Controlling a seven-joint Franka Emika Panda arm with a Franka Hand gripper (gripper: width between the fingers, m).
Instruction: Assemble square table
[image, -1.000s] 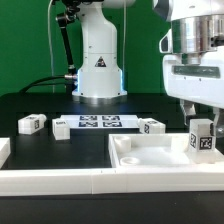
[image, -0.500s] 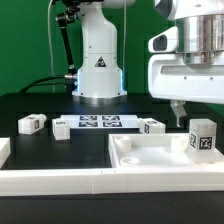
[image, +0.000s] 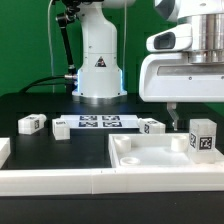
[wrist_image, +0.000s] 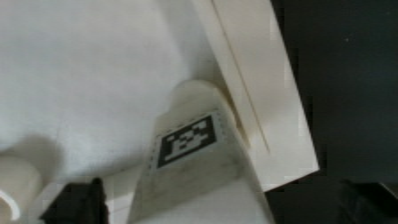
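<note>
Three black-and-white-tagged legs (image: 61, 128) are lying on the bench (image: 25, 105) near the marker board (image: 98, 122); a fourth leg (image: 203, 137) is standing upright in a corner of the slab (image: 150, 158), beneath the end effector (image: 200, 113), which is hanging spread wide, gripping nothing.

Gripper (image: 187, 118) hangs at exterior view's right, fingers (image: 172, 116) pointing down, jaws spread wide, the upright leg's top between them. Arm base (image: 98, 62) upright behind.

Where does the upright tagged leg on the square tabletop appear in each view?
Exterior view: the leg stands upright on the tabletop, at the exterior view's right.
Wrist view: the leg fills the middle, its tag toward the camera, alongside the rim.
Shared landmark: the tabletop's raised rim beside the leg.
</note>
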